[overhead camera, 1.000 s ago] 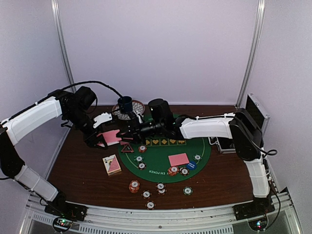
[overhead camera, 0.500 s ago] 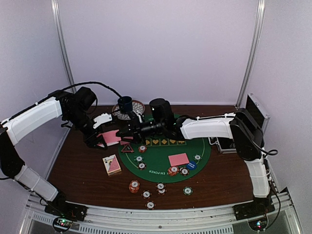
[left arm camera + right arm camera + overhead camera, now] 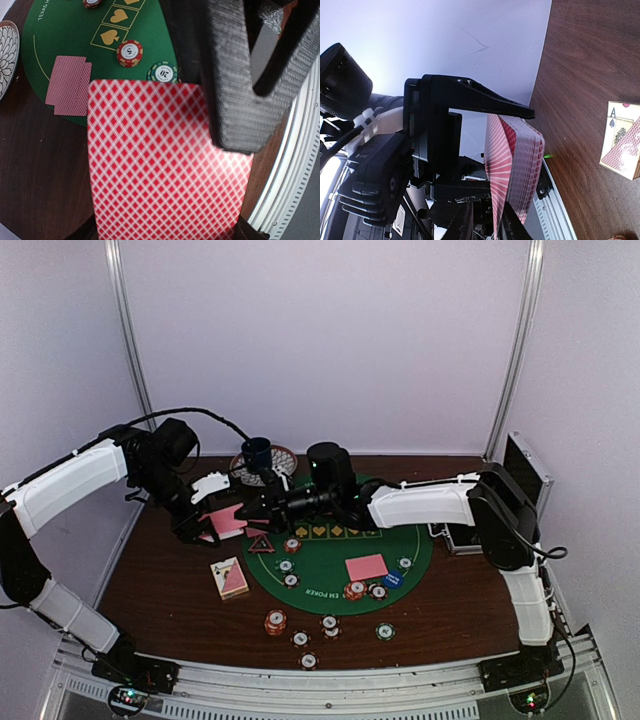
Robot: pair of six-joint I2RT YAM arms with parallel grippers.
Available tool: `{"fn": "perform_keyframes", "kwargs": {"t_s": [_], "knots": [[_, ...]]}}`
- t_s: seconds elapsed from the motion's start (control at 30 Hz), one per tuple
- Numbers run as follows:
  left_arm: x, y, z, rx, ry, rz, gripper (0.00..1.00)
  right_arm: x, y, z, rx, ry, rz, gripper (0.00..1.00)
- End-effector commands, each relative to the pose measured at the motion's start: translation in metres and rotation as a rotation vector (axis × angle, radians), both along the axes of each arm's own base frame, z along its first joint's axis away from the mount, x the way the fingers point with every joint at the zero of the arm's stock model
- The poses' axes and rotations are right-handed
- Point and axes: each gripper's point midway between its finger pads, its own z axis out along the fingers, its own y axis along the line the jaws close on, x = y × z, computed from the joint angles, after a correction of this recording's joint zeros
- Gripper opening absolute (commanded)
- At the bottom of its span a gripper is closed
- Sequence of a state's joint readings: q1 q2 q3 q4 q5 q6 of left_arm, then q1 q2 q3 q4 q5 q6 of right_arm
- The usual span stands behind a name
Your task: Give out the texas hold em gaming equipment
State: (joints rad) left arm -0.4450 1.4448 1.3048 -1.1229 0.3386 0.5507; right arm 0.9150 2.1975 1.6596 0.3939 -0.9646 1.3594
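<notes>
Clenching my left gripper [image 3: 212, 512] on the pink-backed deck [image 3: 160, 165], I am holding it off the wooden table [image 3: 160, 580] at the 9 o'clock rim of the green mat [image 3: 330, 555]. My right gripper [image 3: 487, 226] is meeting it from 3 o'clock. The deck is lying at 9 o'clock from those fingers, its long axis running 9 to 3 straight at them, so I am judging the right arm the one placed to draw off the top card. Its jaws are standing narrow about the deck's short edge; whether they are nipping a card I cannot tell. I am counting one deck, one card box [image 3: 230, 578] at 6 o'clock of it, one face-down pair [image 3: 366, 567] mid-mat and a second pair [image 3: 67, 92] at its rim, one blue button [image 3: 392, 579], one triangle [image 3: 262, 543], and eleven chips [image 3: 285, 565] or small stacks.
</notes>
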Motion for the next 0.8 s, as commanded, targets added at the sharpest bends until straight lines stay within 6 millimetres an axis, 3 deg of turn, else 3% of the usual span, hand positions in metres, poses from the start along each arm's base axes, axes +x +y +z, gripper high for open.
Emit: {"fn": "perform_keyframes", "kwargs": {"t_s": [0.0, 0.17, 0.4, 0.6, 0.77], "knots": [[0.009, -0.003, 0.008, -0.028, -0.049, -0.004, 0.0, -0.003, 0.005, 0.009, 0.041, -0.013, 0.023, 0.17], [0.009, -0.003, 0.008, -0.026, -0.053, -0.003, 0.0, -0.001, 0.004, 0.011, 0.044, -0.019, 0.021, 0.0], [0.008, -0.001, 0.006, -0.018, -0.049, -0.001, 0.0, 0.018, -0.023, 0.012, 0.03, -0.042, -0.038, 0.0], [0.008, 0.0, 0.005, -0.011, -0.052, 0.001, 0.0, 0.041, -0.08, 0.007, -0.013, -0.051, -0.128, 0.0], [0.007, 0.001, 0.003, -0.007, -0.049, 0.0, 0.0, 0.056, -0.143, -0.017, -0.094, -0.042, -0.223, 0.0]]}}
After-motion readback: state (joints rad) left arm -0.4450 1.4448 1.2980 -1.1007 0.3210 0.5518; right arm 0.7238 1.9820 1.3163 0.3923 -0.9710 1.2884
